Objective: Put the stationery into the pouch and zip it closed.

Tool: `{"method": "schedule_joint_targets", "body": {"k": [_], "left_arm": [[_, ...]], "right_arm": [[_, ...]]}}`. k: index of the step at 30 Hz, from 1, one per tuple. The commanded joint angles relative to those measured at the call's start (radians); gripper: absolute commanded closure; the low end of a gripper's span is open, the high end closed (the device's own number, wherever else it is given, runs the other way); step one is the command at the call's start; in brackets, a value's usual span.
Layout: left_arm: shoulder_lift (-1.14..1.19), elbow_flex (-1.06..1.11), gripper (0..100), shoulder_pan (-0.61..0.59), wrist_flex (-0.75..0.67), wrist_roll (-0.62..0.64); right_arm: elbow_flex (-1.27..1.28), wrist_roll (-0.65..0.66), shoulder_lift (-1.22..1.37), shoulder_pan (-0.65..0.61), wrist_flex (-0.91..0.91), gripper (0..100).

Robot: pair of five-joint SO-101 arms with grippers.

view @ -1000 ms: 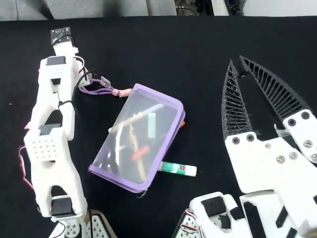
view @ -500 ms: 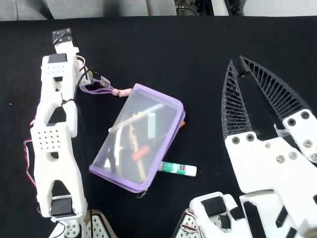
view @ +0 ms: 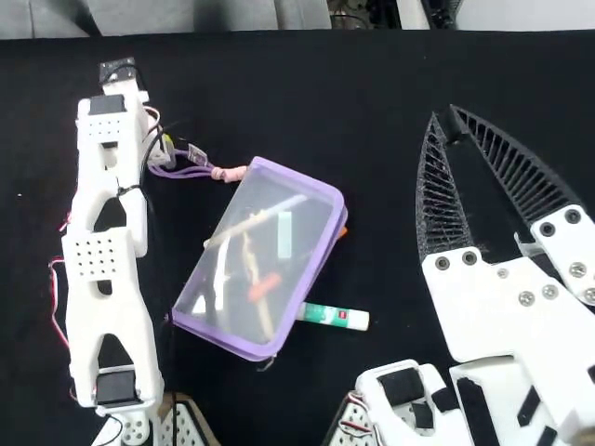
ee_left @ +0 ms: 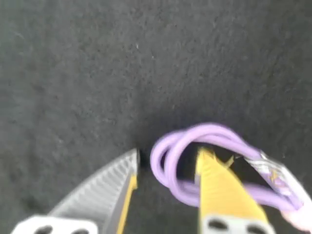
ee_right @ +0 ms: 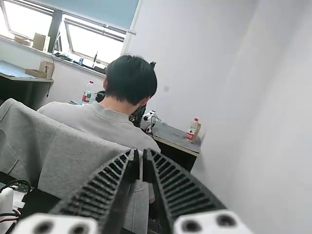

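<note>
The purple pouch [view: 265,269] lies flat in the middle of the black table, with pens and other stationery showing through its clear face. A white and green glue stick [view: 337,319] pokes out at its near right edge. A purple loop strap [view: 177,167] with a pink bead leads from the pouch's far left corner. In the left wrist view my left gripper [ee_left: 168,156] stands open low over the cloth, the strap [ee_left: 195,139] lying between its fingers. My right gripper [view: 444,114] is raised off the table at the right, shut and holding nothing.
The white left arm [view: 104,232] stretches along the table's left side. The right arm's body [view: 511,316] covers the near right corner. A small orange piece [view: 344,229] sticks out at the pouch's right edge. Black cloth [view: 307,102] lies bare behind the pouch.
The left arm has crept slightly. The pouch, strap, glue stick and right arm have stayed put.
</note>
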Motion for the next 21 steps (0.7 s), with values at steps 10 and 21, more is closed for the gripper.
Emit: {"method": "schedule_joint_targets", "body": {"k": [10, 21], "left_arm": [[0.124, -0.147, 96, -0.016, -0.043, 0.009], [0.032, -0.406, 97, 0.012, 0.081, 0.011]], "right_arm": [[-0.008, 0.006, 0.01, 0.017, -0.017, 96.0], [-0.008, 0.006, 0.008, 0.018, -0.02, 96.0]]}}
